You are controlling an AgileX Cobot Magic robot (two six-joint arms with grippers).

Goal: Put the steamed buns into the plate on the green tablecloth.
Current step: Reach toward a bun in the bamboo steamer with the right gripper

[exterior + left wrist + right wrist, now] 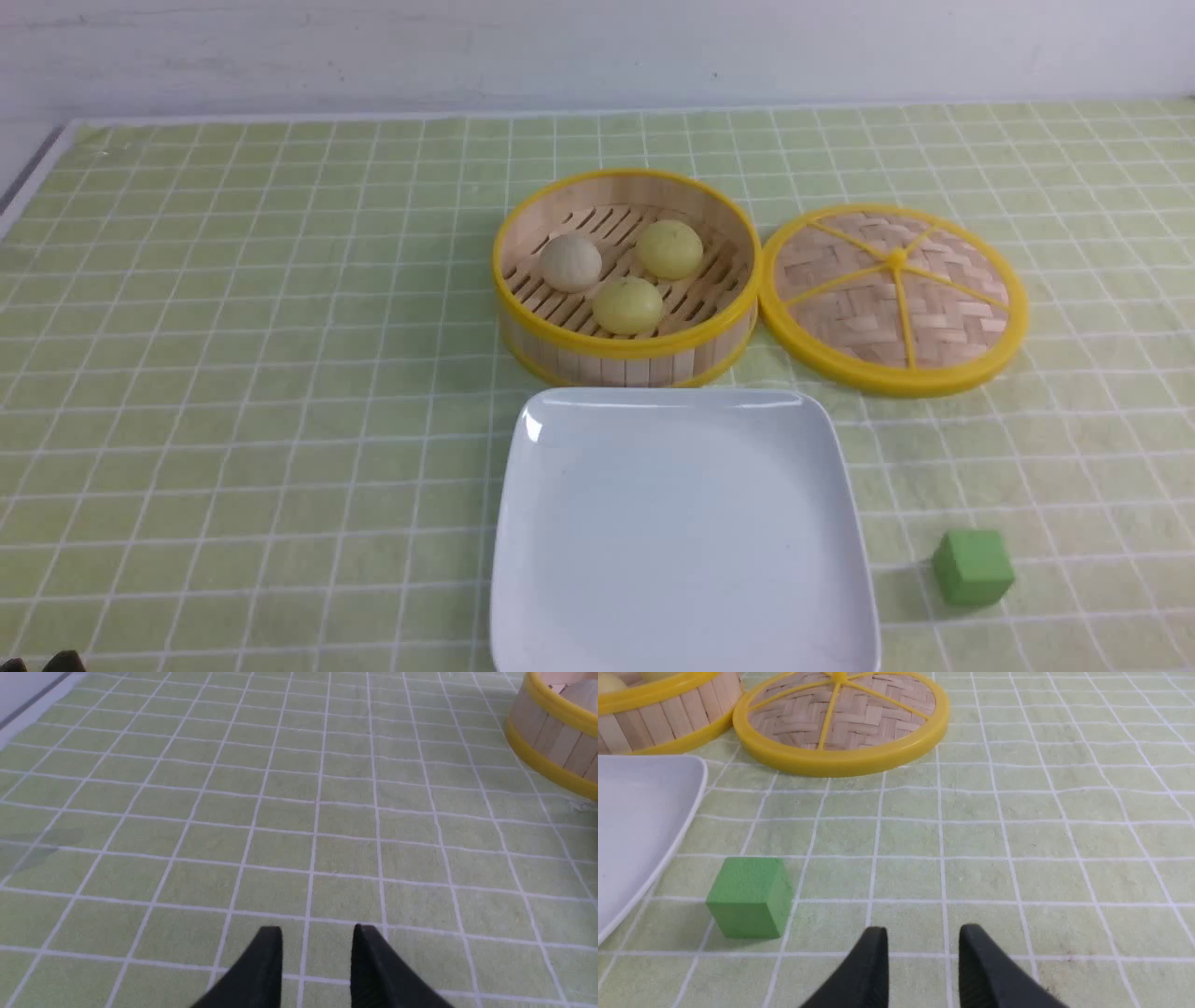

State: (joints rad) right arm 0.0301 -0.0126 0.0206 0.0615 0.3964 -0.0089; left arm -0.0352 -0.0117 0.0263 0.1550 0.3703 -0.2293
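"Well, what lay nearest?"

"Both arms' fingers, over the green tablecloth. The left gripper had its fingers a little apart with nothing between them, and the right gripper was the same."

"And beyond them?"

"The white square plate sat at the near middle. A green cube sat near its right edge, not touching. Just behind the plate stood the bamboo steamer, uncovered. Inside were a pale yellow bun nearest, an off-white bun to its left, and a second pale yellow bun farthest. The woven lid lay flat against the steamer's right side."
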